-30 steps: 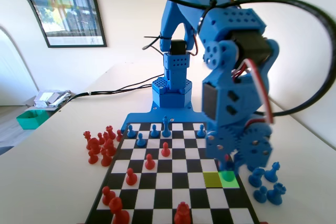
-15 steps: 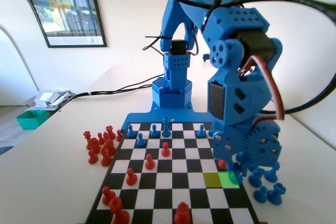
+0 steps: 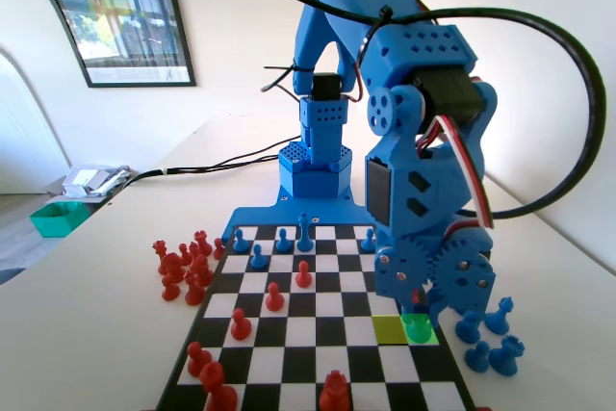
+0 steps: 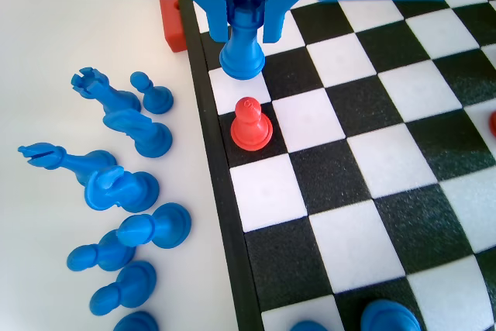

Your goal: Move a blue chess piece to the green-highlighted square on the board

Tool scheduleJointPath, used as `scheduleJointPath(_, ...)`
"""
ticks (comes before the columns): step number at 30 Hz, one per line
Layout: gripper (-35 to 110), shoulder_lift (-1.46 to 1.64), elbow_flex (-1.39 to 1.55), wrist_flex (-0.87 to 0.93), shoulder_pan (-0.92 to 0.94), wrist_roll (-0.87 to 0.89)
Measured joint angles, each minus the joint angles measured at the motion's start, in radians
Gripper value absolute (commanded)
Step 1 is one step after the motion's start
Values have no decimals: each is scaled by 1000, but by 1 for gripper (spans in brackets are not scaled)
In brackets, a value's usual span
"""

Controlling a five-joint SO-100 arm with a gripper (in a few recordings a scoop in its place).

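Gripper clamped on an upright blue piece with a notched top, base down on an edge square of the board, directly below the jaws. Green square under it; red pawn just beside.

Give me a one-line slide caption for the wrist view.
Gripper holding a blue rook on an edge square of the board, next to a red pawn.

No legible text or labels anywhere.
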Motion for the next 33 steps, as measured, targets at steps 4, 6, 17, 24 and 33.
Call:
scheduleJointPath(4,1,0,5,-5,-5,-6)
scheduleJointPath(6,1,0,15,-11,-3,-6)
scheduleJointPath(17,1,-5,18,-15,-18,-6)
scheduleJointPath(24,3,-14,18,-15,-18,-6)
scheduleJointPath(33,17,-14,18,-15,-20,-6)
